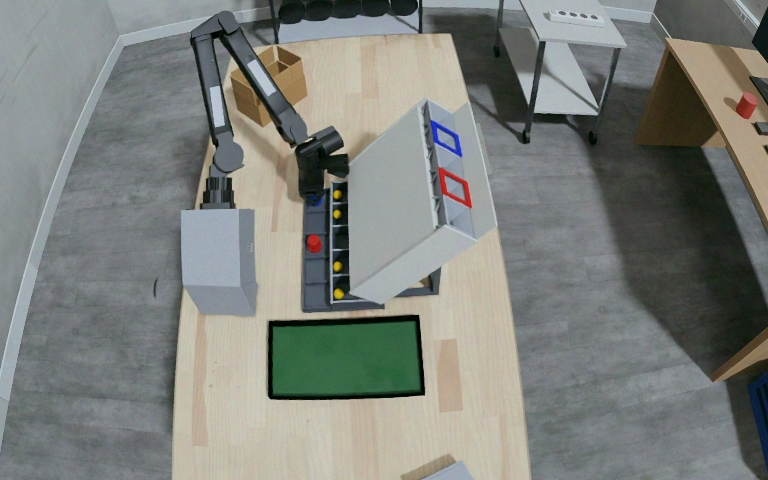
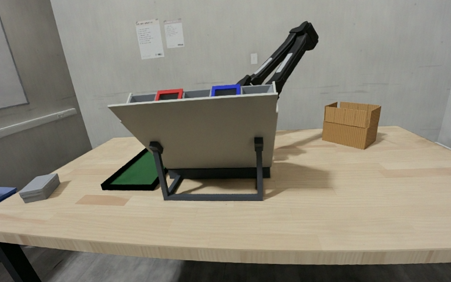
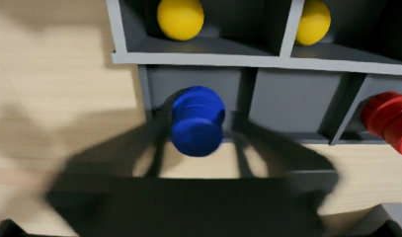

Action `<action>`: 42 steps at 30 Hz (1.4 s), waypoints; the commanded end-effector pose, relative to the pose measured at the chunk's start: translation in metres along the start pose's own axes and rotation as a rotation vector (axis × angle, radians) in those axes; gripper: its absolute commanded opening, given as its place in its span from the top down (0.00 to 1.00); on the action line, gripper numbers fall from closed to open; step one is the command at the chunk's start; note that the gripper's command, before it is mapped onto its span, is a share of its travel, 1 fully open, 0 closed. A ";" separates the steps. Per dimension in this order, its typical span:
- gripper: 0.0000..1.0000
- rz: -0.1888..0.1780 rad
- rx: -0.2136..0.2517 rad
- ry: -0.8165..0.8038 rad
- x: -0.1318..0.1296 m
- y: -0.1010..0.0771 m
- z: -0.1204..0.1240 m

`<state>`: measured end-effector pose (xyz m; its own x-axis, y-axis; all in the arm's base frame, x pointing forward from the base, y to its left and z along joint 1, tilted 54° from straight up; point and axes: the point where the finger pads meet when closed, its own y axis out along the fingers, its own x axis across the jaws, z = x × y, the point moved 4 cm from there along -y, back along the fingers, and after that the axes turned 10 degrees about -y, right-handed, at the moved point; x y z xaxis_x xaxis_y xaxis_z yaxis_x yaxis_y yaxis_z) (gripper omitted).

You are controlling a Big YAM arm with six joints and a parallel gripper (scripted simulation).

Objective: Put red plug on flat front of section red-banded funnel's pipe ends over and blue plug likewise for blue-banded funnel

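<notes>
The blue plug point(image 3: 198, 106) point(image 1: 315, 201) stands on the flat front part of the end section of the dark grey tray point(image 1: 312, 285) point(image 3: 291, 101). My gripper point(image 3: 200, 118) point(image 1: 314, 191) is right over it, its blurred fingers spread apart on either side of the plug, open. The red plug point(image 3: 390, 120) point(image 1: 314, 242) stands on a front part two sections along. Yellow marbles point(image 3: 180, 19) point(image 1: 337, 193) lie in the back compartments. The sloped grey cover point(image 1: 394, 202) point(image 2: 203, 129) carries the red-banded funnel point(image 1: 454, 186) point(image 2: 169, 94) and the blue-banded funnel point(image 1: 446, 138) point(image 2: 225, 90). In the exterior view the cover hides the gripper.
A grey box point(image 1: 218, 258) stands left of the tray by the arm's base. A green mat point(image 1: 345, 356) point(image 2: 137, 173) lies in front. A cardboard box point(image 1: 274, 78) point(image 2: 350, 124) sits at the far end. A small grey block point(image 2: 40, 187) lies near the table's edge.
</notes>
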<state>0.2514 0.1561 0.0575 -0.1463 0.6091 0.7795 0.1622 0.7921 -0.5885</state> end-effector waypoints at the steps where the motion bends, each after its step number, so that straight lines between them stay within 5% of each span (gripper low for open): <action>1: 0.41 -0.002 -0.012 -0.006 0.001 -0.002 -0.005; 32: 0.41 -0.002 -0.011 -0.006 0.001 -0.001 -0.004; 42: 0.41 -0.002 -0.011 -0.006 0.001 -0.086 -0.004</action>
<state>0.2352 0.1096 0.0875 -0.0727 0.5946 0.8007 0.1825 0.7972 -0.5755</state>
